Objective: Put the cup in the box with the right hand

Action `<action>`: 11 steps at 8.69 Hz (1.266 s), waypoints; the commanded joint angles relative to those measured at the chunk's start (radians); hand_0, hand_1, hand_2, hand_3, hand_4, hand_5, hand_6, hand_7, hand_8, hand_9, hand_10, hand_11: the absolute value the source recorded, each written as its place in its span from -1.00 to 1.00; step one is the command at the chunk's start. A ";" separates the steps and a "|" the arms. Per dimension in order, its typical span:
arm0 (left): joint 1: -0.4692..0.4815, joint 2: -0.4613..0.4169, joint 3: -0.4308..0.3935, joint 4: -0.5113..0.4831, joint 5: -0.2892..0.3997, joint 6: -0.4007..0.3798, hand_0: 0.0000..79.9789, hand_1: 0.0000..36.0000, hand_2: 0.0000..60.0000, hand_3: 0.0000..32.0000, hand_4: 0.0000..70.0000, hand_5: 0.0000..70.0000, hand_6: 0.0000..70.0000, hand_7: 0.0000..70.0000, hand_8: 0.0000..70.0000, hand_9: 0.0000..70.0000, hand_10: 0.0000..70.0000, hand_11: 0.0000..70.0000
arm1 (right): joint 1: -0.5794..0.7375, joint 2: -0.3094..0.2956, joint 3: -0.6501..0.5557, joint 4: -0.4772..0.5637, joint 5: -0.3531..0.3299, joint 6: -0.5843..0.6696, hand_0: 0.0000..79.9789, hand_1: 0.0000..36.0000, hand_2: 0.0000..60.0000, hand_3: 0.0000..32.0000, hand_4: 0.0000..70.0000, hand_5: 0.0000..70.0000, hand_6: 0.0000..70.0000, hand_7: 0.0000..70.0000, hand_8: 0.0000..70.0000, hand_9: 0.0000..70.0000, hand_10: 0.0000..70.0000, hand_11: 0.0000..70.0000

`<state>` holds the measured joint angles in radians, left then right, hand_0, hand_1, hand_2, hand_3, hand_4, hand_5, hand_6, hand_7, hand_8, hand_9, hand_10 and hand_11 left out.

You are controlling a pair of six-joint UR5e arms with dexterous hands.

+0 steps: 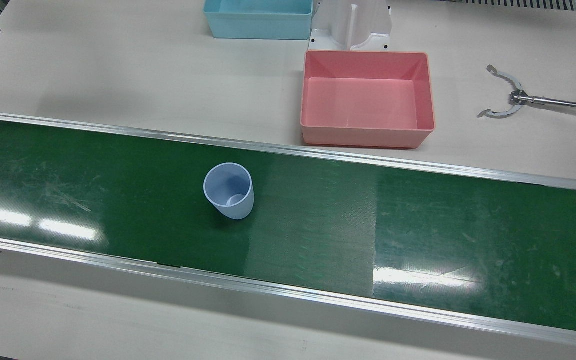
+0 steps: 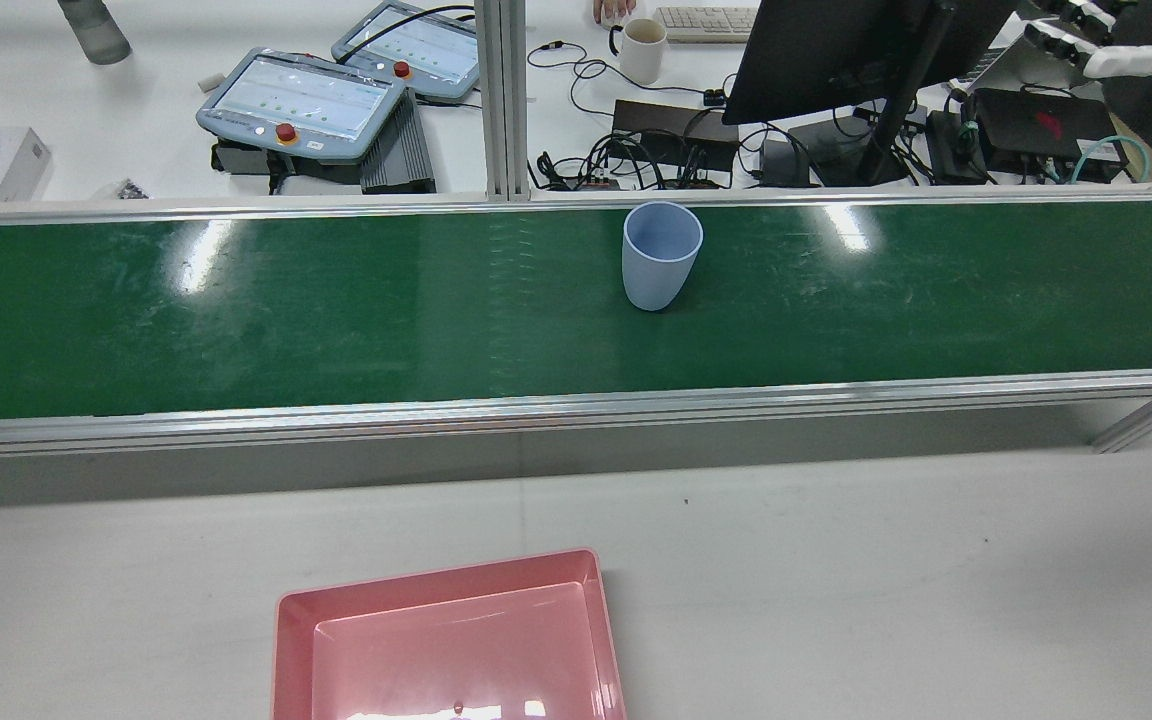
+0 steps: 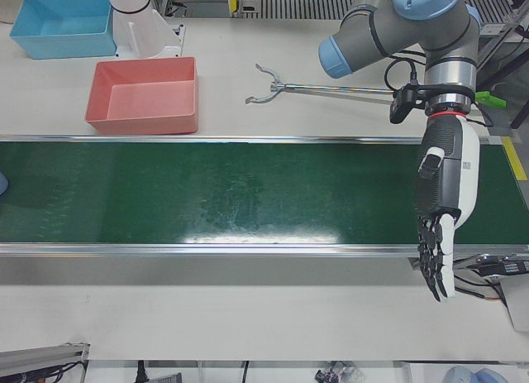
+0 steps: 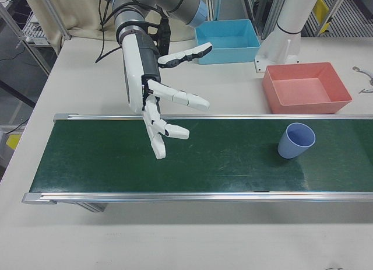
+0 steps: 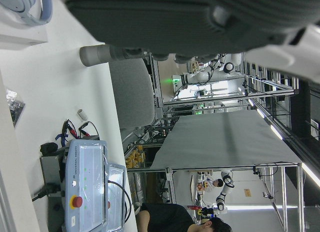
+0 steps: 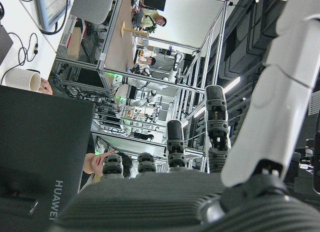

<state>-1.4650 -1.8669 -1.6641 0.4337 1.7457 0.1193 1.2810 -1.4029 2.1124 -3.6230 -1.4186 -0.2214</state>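
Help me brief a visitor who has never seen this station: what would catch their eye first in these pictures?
Probably the right hand, white and black, fingers spread wide above the green conveyor belt and holding nothing. Next, the pale blue cup standing upright and alone on the belt, well apart from that hand. Behind the belt, on the table, sits the empty pink box, with a blue box further back.

Grey arm links with pale blue joint caps, black cables running beside the wrists, left hand [image 3: 445, 197] in a black and white shell with black segmented fingers, right hand [image 4: 152, 86] white-shelled with white segmented fingers, ribbed dark palm padding
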 commanded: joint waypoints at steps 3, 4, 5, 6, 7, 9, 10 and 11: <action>0.000 0.000 0.000 0.000 0.000 -0.001 -1.00 -1.00 -1.00 -1.00 -1.00 -1.00 -1.00 -1.00 -1.00 -1.00 -1.00 -1.00 | -0.017 -0.061 0.012 -0.002 -0.002 -0.028 0.34 -0.44 -1.00 -0.43 -0.27 -0.86 -0.83 -0.03 -0.94 -0.76 -0.87 -0.77; 0.000 0.000 0.000 0.000 0.000 0.000 -1.00 -1.00 -1.00 -1.00 -1.00 -1.00 -1.00 -1.00 -1.00 -1.00 -1.00 -1.00 | 0.001 -0.061 0.008 0.000 0.003 -0.115 0.34 -0.45 -1.00 -0.48 -0.28 -0.85 -0.83 -0.07 -0.93 -0.77 -0.87 -0.76; 0.000 0.000 0.000 0.000 0.000 -0.001 -1.00 -1.00 -1.00 -1.00 -1.00 -1.00 -1.00 -1.00 -1.00 -1.00 -1.00 -1.00 | 0.001 -0.058 -0.038 0.057 0.013 -0.221 0.33 -0.46 -1.00 -0.54 -0.30 -0.85 -0.83 -0.12 -0.92 -0.76 -0.86 -0.76; 0.000 0.000 0.000 0.000 0.000 -0.001 -1.00 -1.00 -1.00 -1.00 -1.00 -1.00 -1.00 -1.00 -1.00 -1.00 -1.00 -1.00 | 0.003 -0.059 -0.180 0.295 0.015 -0.283 0.33 -0.44 -1.00 -0.90 -0.25 -0.85 -0.83 -0.21 -0.90 -0.75 -0.86 -0.76; 0.000 0.000 0.000 0.000 0.000 0.000 -1.00 -1.00 -1.00 -1.00 -1.00 -1.00 -1.00 -1.00 -1.00 -1.00 -1.00 -1.00 | -0.002 -0.050 -0.369 0.514 0.020 -0.280 0.31 -0.45 -1.00 -1.00 -0.20 -0.85 -0.82 -0.28 -0.87 -0.73 -0.84 -0.73; 0.000 0.000 0.000 0.000 0.000 -0.001 -1.00 -1.00 -1.00 -1.00 -1.00 -1.00 -1.00 -1.00 -1.00 -1.00 -1.00 -1.00 | 0.026 -0.073 -0.437 0.583 0.010 -0.254 0.31 -0.45 -1.00 -1.00 -0.12 -0.85 -0.83 -0.40 -0.83 -0.71 -0.83 -0.72; 0.000 0.000 0.000 0.000 0.000 0.000 -1.00 -1.00 -1.00 -1.00 -1.00 -1.00 -1.00 -1.00 -1.00 -1.00 -1.00 -1.00 | 0.021 -0.082 -0.446 0.583 0.013 -0.207 0.36 -0.27 -1.00 -1.00 -0.14 -0.83 -0.85 -0.36 -0.86 -0.75 -0.85 -0.74; 0.000 0.000 0.000 0.000 0.000 0.000 -1.00 -1.00 -1.00 -1.00 -1.00 -1.00 -1.00 -1.00 -1.00 -1.00 -1.00 -1.00 | 0.024 -0.085 -0.427 0.572 0.016 -0.204 0.36 -0.24 -1.00 -0.75 -0.25 -0.83 -0.88 -0.47 -0.88 -0.80 -0.88 -0.78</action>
<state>-1.4650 -1.8669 -1.6644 0.4341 1.7457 0.1190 1.2977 -1.4727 1.6931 -3.0682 -1.4048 -0.4637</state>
